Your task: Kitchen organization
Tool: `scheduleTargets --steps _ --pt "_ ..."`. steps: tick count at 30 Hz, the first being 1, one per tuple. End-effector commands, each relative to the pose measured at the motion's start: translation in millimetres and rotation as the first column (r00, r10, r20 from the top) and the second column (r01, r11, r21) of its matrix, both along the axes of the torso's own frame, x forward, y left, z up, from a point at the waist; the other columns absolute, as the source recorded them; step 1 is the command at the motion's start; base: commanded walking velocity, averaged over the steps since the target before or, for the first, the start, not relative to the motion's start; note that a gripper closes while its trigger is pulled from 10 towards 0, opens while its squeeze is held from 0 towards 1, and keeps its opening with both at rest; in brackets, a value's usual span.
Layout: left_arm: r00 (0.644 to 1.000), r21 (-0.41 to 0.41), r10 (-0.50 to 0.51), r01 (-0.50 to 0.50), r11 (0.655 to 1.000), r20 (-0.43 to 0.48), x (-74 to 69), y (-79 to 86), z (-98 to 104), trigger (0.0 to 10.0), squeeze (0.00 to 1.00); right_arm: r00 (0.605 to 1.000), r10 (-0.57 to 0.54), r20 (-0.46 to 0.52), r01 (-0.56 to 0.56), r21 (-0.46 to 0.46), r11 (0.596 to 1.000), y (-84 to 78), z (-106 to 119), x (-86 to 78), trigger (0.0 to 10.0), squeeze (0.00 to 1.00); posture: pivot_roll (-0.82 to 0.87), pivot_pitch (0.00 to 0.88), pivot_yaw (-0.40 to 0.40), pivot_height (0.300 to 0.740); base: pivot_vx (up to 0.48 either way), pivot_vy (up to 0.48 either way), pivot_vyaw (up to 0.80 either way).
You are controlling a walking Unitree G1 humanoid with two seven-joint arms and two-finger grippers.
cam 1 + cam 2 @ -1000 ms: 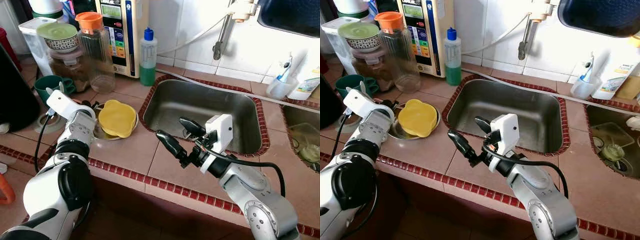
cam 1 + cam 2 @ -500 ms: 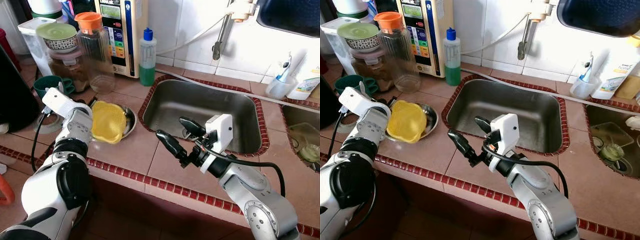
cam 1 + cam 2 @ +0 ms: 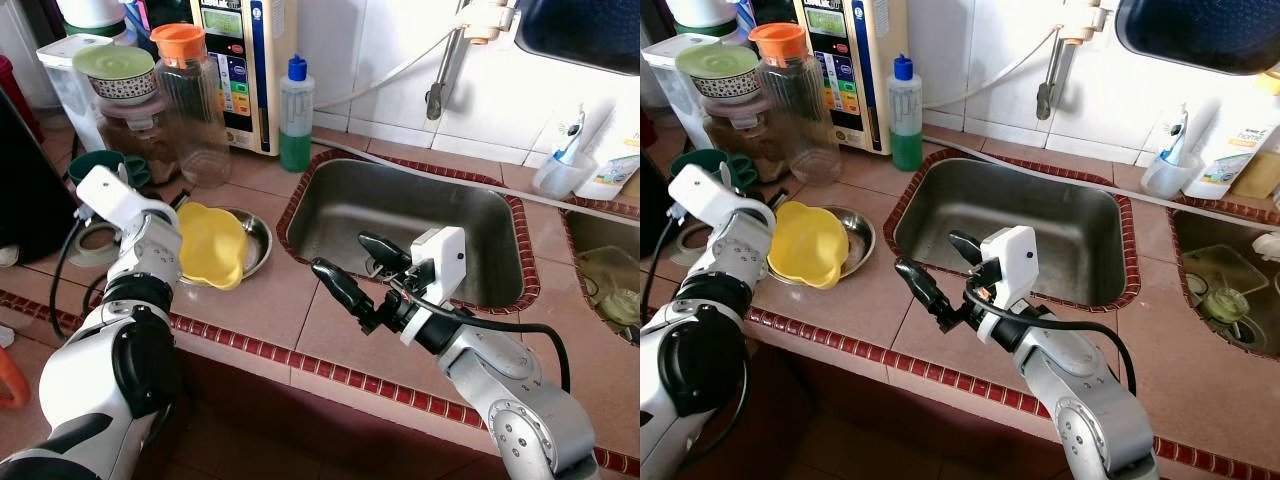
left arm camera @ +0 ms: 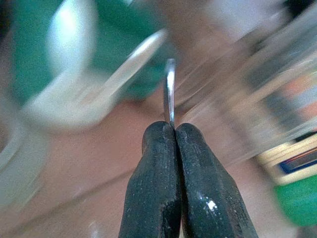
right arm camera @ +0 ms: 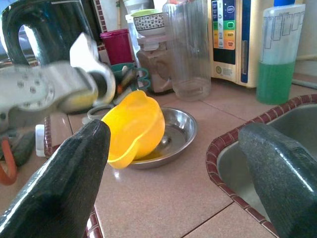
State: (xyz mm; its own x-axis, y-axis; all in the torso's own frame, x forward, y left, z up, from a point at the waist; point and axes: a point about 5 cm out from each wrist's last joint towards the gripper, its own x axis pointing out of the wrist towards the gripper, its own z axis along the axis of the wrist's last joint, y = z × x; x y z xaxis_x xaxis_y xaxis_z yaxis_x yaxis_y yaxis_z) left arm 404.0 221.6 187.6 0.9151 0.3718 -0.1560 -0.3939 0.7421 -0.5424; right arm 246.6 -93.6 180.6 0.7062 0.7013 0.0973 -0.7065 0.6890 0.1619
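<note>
Gripping thin metal utensil beside tilted yellow bowl [image 3: 212,245] over steel plate [image 3: 256,240], my left gripper [image 4: 172,144] clenched; right gripper [image 3: 352,265] released near sink [image 3: 400,215].

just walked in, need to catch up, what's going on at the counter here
The robot stands at a tiled kitchen counter beside a steel sink. Its left gripper has its jaws pinched shut on a thin metal utensil, beside a yellow bowl tipped up on edge over a shallow metal dish. The right gripper hovers with jaws open above the counter's edge by the sink, holding nothing. A green soap bottle and a clear pitcher stand behind.
</note>
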Motion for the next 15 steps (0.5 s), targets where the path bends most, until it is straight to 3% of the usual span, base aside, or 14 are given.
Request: scheduleTargets --steps 1,5,12,15 --pt "0.993 0.082 -0.031 0.022 0.996 0.116 6.6 -5.1 32 0.0 0.0 1.0 -0.015 0.02 0.015 -0.004 1.0 -2.5 3 2.1 10.0 0.69 0.05 0.0 -0.015 0.74 0.0 0.0 0.0" --pt "0.978 0.167 -0.073 0.04 0.985 0.194 9.4 -11.3 52 0.0 0.0 1.0 -0.016 0.024 0.016 -0.002 1.0 -1.4 4 4.1 10.0 0.69 0.06 0.0 -0.011 0.74 0.0 0.0 0.0" --pt "0.958 0.283 -0.12 0.043 0.958 0.262 9.0 -17.7 66 0.0 0.0 0.999 -0.023 0.035 0.023 0.0 1.0 -1.2 5 6.9 10.0 0.69 0.06 0.0 -0.004 0.74 0.0 0.0 0.0" --pt "0.925 0.274 -0.177 0.083 0.958 0.337 9.7 -26.4 78 0.0 0.0 0.999 -0.034 0.041 0.034 0.002 0.999 -2.3 5 8.4 10.0 0.69 0.06 0.0 -0.003 0.74 0.0 0.0 0.0"
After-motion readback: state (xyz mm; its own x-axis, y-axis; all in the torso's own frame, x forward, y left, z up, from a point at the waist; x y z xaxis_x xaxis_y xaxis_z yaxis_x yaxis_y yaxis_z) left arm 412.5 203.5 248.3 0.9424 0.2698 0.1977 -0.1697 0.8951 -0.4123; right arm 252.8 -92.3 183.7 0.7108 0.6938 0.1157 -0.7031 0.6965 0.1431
